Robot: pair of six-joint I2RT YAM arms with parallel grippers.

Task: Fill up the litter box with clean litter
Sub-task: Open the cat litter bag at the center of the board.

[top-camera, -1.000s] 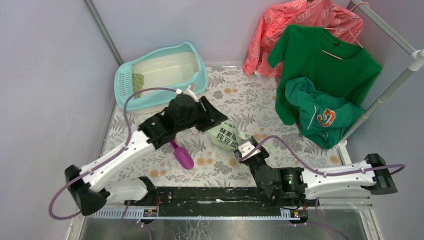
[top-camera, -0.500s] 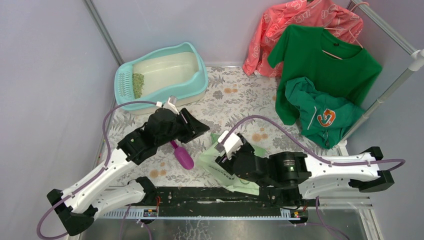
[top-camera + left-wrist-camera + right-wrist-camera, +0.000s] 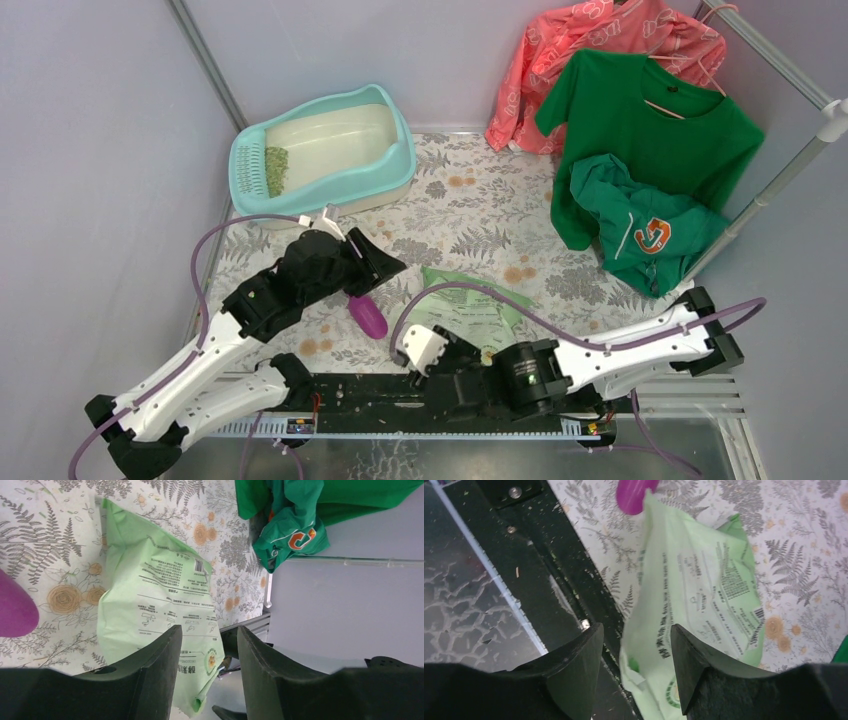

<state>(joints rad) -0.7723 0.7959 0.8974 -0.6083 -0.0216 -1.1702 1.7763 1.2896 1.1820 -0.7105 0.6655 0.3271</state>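
Turquoise-rimmed and cream inside, the plastic litter box (image 3: 330, 192) sat at the far-left corner of the fern-printed tabletop (image 3: 470, 200). Its long axis ran left to right, with the slotted grate at the left end. Only a small patch of pale-green granular clean litter (image 3: 275, 170) lay beside that grate. The box lay beyond the left end effector (image 3: 206, 632), the nearer one, whose fingers stood parted and held nothing. Just beside it lay the purple plastic scoop (image 3: 368, 316), then the flat light-green printed bag (image 3: 470, 305). The right end effector (image 3: 636, 630), over the bag's near edge, was likewise parted and empty.
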